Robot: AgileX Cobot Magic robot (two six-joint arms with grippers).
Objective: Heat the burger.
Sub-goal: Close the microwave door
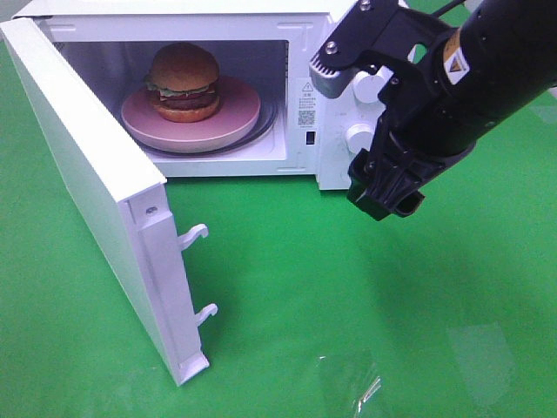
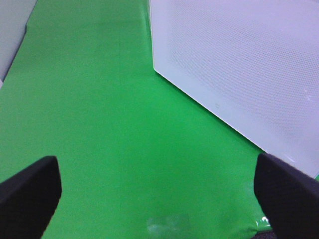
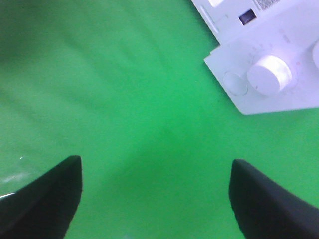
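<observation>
Black right tool, glossy domed burger

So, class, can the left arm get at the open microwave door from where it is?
Probably yes. The left gripper is open and faces the outer side of the microwave door, with only green table showing between them; nothing seems to block a push.

Bright, even overhead light, saturated colour.
Soft shadows on surface beside microwave door and under right arm; some glare; left tool and right tool blurred in wrist views.
</observation>
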